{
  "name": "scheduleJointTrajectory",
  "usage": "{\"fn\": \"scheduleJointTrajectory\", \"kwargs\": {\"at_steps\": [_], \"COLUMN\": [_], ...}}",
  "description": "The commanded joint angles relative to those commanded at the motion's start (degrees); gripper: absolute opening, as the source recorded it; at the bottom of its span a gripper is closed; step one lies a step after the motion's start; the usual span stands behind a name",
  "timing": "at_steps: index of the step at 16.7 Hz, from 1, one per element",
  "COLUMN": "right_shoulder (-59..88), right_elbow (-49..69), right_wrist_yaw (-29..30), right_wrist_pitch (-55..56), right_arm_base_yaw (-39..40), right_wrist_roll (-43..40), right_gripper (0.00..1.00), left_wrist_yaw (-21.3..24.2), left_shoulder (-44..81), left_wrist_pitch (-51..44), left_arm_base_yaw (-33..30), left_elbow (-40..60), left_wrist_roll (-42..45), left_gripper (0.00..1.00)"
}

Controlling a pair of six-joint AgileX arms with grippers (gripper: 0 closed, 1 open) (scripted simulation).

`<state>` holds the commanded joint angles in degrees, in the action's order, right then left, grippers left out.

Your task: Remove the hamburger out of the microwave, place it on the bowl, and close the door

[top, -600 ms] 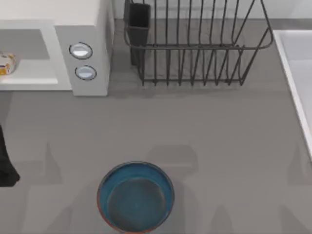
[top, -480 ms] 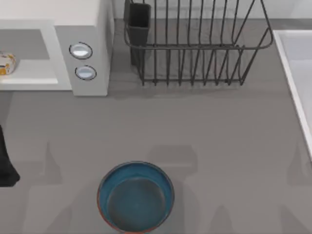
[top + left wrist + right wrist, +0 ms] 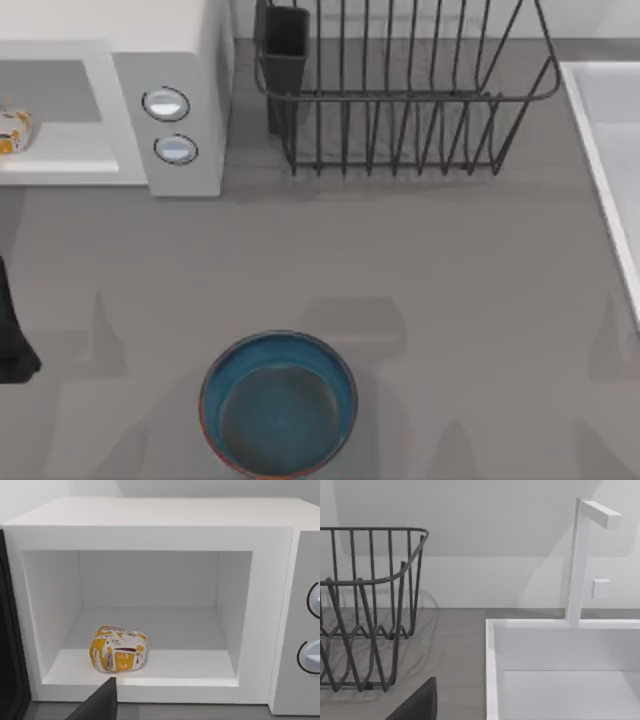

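Microwave at top view's 10 o'clock, door open – hamburger sits inside on its floor, front-left. Bowl at 6 o'clock, well apart from it. Left arm at 9 o'clock edge; can't tell its grip.

The microwave cavity is left open at the front, and bare floor is seen around the hamburger inside. Open grey table lies between the microwave and the bowl. The back is blocked by a wire rack, the right by a white sink.
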<state>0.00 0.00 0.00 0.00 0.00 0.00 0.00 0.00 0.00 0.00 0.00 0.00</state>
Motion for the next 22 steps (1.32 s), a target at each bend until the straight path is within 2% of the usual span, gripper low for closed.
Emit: {"fn": "scheduleJointTrajectory", "kwargs": {"at_steps": [15,18,22], "right_shoulder": [0.0,0.0,0.0], "right_elbow": [0.0,0.0,0.0], "right_wrist_yaw": [0.0,0.0,0.0], "right_wrist_pitch": [0.0,0.0,0.0], "right_arm_base_yaw": [0.0,0.0,0.0], "right_wrist_roll": [0.0,0.0,0.0], "right_gripper": [1.0,1.0,1.0], "left_wrist_yaw": [0.05,0.54,1.89], "left_shoulder": [0.54,5.53,19.47], "left_wrist_pitch": [0.24,2.49,8.77], "left_arm_base_yaw": [0.05,0.47,1.65], "left_elbow": [0.22,2.23,7.87], "left_wrist_roll": [0.02,0.21,0.74], "left_gripper": [1.0,1.0,1.0]}}
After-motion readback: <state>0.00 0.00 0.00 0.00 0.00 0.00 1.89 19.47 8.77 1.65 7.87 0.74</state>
